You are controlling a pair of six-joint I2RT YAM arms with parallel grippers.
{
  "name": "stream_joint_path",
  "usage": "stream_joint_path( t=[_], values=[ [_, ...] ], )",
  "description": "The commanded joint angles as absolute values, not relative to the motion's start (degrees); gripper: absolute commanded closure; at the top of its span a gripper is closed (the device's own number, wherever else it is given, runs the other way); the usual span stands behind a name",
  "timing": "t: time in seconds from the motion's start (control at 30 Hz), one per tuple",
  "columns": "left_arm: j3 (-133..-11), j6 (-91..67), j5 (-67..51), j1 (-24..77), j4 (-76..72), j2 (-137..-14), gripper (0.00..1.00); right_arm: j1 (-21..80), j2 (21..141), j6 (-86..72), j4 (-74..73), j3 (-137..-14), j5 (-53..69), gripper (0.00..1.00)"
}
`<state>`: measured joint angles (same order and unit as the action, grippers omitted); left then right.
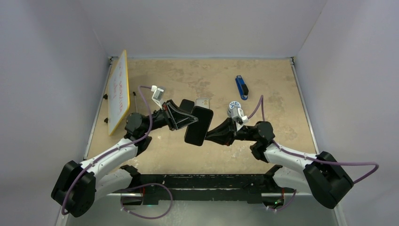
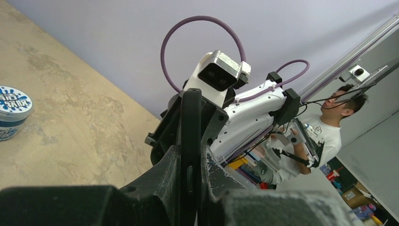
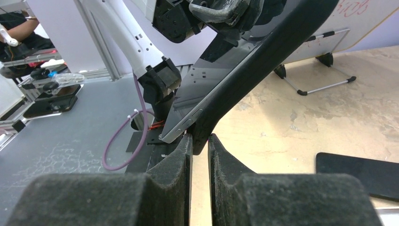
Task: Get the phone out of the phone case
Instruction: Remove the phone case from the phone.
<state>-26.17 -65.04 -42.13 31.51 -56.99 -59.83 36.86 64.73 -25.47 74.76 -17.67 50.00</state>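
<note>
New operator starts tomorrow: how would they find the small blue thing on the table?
On the table, look far, right of centre. Beyond the round tub lies a slim blue bar with a black near end, the only stick-shaped thing there.

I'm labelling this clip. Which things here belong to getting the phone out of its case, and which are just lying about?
In the job: phone, phone case, left gripper clamping them, right gripper pinching the case's corner.
Lying about: whiteboard, blue object, blue-and-white tub, black slab, small silver item.
</note>
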Motion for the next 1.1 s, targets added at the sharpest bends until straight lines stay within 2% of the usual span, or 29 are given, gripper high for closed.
stream_joint_path(
  t=[0.0,0.4,0.73,0.9,1.07],
  values=[
    [-26.1,-69.39,-43.03,32.51,-63.87,-58.52,1.0,36.4,63.81,-25.21,73.57,-18.52,42.21,0.83],
    [-23.63,-66.85,-39.51,37.21,-64.85,-61.97,1.0,36.39,63.37,-38.57,78.86,-17.78,30.49,0.75],
    [-23.22,-62.27,-35.17,39.37,-57.94,-63.63,1.0,36.39,64.88,-42.26,82.36,-18.98,32.95,0.73],
    [-24.54,-58.85,-30.88,40.04,-47.52,-65.12,1.0,36.39,65.43,-44.87,83.57,-17.16,32.94,0.76],
    [-25.92,-56.03,-26.54,40.45,-39.49,-66.83,1.0,36.39,64.54,-46.92,81.53,-12.42,29.22,0.84]
  ],
)
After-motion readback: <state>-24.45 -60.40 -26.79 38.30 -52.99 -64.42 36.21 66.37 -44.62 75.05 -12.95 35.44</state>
